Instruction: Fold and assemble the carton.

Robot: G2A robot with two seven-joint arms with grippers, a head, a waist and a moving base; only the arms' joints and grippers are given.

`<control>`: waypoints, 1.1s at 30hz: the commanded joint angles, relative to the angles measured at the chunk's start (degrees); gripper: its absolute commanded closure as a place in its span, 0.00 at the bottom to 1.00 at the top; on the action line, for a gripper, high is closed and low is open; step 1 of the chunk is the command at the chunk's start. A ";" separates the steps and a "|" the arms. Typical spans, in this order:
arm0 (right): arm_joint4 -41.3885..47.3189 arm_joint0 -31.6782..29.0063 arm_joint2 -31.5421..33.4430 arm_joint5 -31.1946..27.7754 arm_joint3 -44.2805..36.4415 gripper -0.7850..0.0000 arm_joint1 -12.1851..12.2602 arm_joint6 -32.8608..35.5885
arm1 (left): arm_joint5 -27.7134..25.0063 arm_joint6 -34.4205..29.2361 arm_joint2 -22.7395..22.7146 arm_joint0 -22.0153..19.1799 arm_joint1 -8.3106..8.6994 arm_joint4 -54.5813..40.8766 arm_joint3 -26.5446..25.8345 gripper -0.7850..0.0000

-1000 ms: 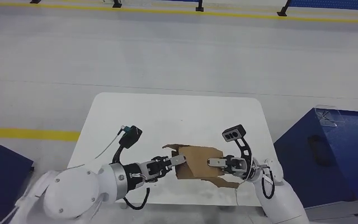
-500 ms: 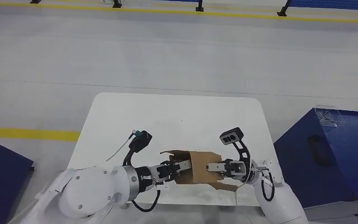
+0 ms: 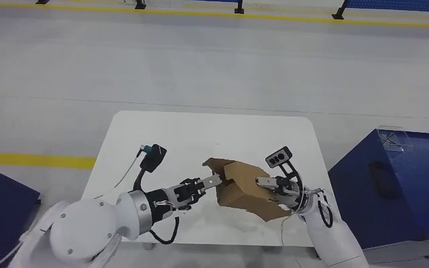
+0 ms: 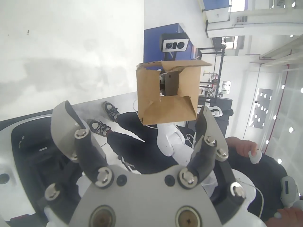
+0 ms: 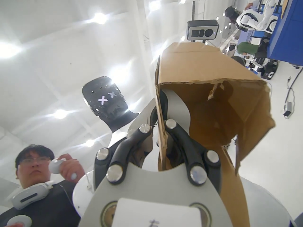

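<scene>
Over the bench (image 3: pixel 174 137), right end effector (image 3: pixel 263 181) is clamped on the carton (image 3: pixel 247 193) wall; left end effector (image 3: pixel 211 180) fingers apart, just beside.

Beyond the carton (image 3: pixel 248 191), table (image 3: pixel 201 134) room.

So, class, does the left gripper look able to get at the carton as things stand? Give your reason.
Probably yes: the left gripper is open with the carton straight ahead and nothing between them, while the right gripper pinches a wall at its far end.
</scene>
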 commanded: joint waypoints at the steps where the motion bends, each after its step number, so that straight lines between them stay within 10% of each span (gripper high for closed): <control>1: 1.38 0.10 -0.03 2.20 0.17 1.00 -0.02 0.19 | 0.62 -0.14 -1.43 1.20 0.44 1.13 0.00 0.00; 21: 2.78 -2.34 -0.88 14.07 -1.83 1.00 0.32 1.81 | 0.40 -2.00 6.73 -0.22 1.06 4.14 1.22 0.00; 27: 3.36 -2.64 -1.10 14.93 -1.85 1.00 0.28 0.93 | -3.89 2.06 1.85 1.36 0.72 -1.30 0.00 0.00; 33: 9.72 -2.28 -1.02 28.27 -0.50 1.00 0.46 -2.69 | -12.09 8.37 -8.18 5.58 0.77 -5.25 0.00 0.00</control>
